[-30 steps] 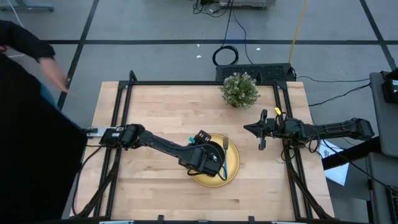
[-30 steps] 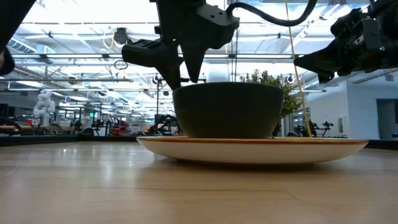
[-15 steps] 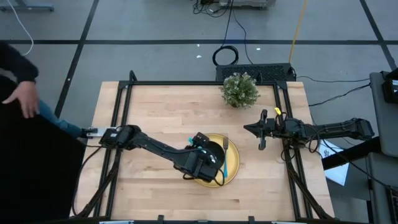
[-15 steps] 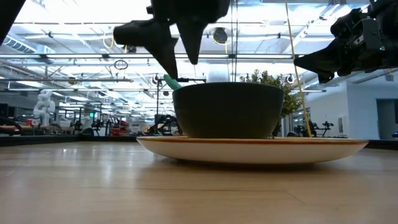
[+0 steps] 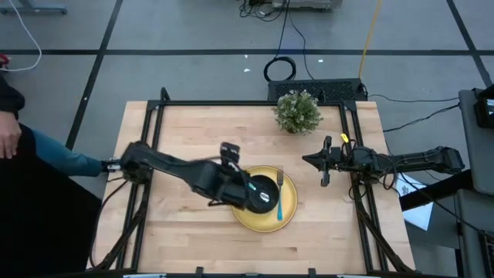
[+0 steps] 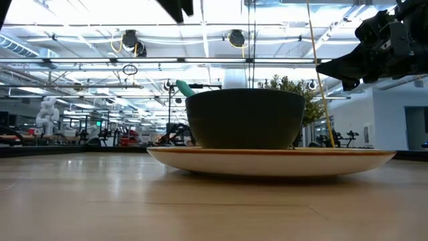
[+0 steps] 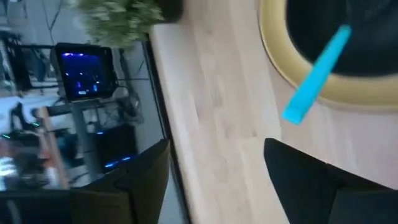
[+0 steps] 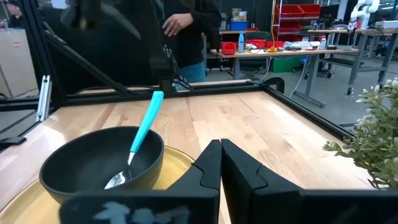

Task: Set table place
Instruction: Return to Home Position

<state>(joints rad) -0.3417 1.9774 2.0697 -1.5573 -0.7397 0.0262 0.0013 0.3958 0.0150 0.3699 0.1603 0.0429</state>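
Note:
The yellow plate [image 5: 287, 222] lies on the light-wood table [image 5: 193, 123], right of centre. The black bowl [image 5: 262, 193] stands on the plate. A spoon [image 8: 142, 134] rests with its metal end in the bowl. Its turquoise handle leans on the rim and sticks out over it [image 6: 182, 88] [image 7: 314, 74]. A fork [image 5: 280, 193] lies on the plate, right of the bowl. My left gripper [image 7: 211, 186] is open and empty, above and left of the bowl [image 5: 228, 166]. My right gripper [image 8: 221, 165] is shut and empty, and waits right of the plate [image 5: 307, 159].
A small green potted plant [image 5: 297, 110] stands at the table's far edge. A person in dark clothes [image 5: 19, 177] stands beyond the table's left edge. The black frame [image 5: 154, 116] runs around the tabletop. Bare wood shows left of the plate and at the far left.
My left gripper has risen from the bowl's left rim. It has almost left the low view. The spoon stays in the bowl, its handle leaning on the rim. The person at the left has stepped back.

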